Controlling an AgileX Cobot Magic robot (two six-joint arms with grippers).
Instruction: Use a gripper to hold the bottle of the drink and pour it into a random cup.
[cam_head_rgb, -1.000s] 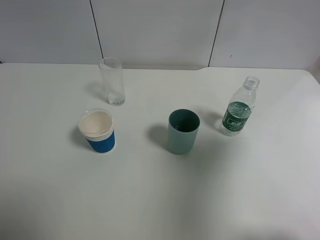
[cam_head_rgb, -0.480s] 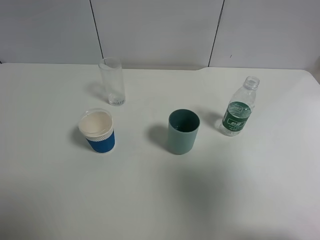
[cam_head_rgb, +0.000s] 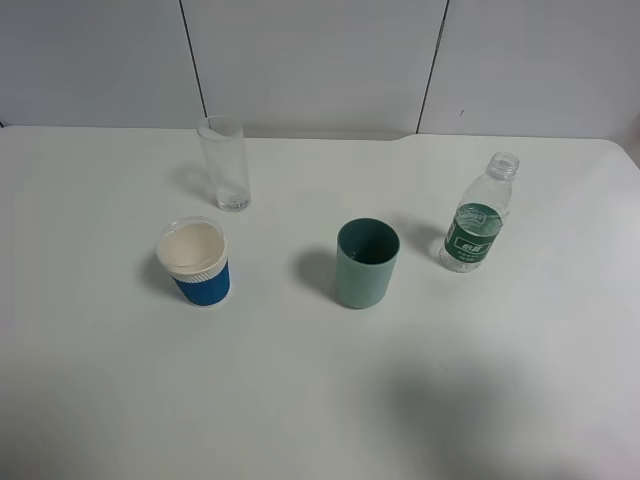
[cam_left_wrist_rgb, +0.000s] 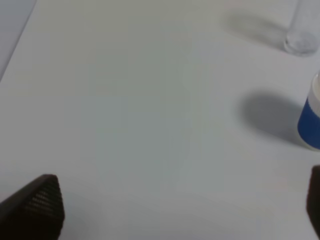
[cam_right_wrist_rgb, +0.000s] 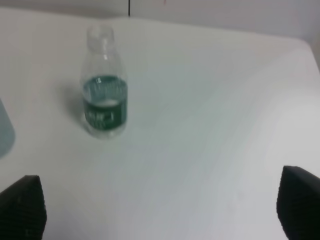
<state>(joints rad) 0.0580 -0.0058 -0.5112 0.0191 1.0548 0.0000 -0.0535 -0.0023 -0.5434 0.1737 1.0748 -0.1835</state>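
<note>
My right gripper (cam_right_wrist_rgb: 160, 210), jaws wide apart and empty, faces the upright bottle (cam_right_wrist_rgb: 104, 87) on the table (cam_right_wrist_rgb: 215, 115).

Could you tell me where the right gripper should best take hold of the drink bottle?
Probably around the labelled body of the bottle, coming level from the near right: it stands upright, the neck is narrow, and the teal cup stands on its left. The right gripper is open.

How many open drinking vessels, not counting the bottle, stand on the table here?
3. The tall clear glass stands at the back left, the blue-sleeved paper cup in front of it, and the teal cup near the middle. None appears hidden.
</note>
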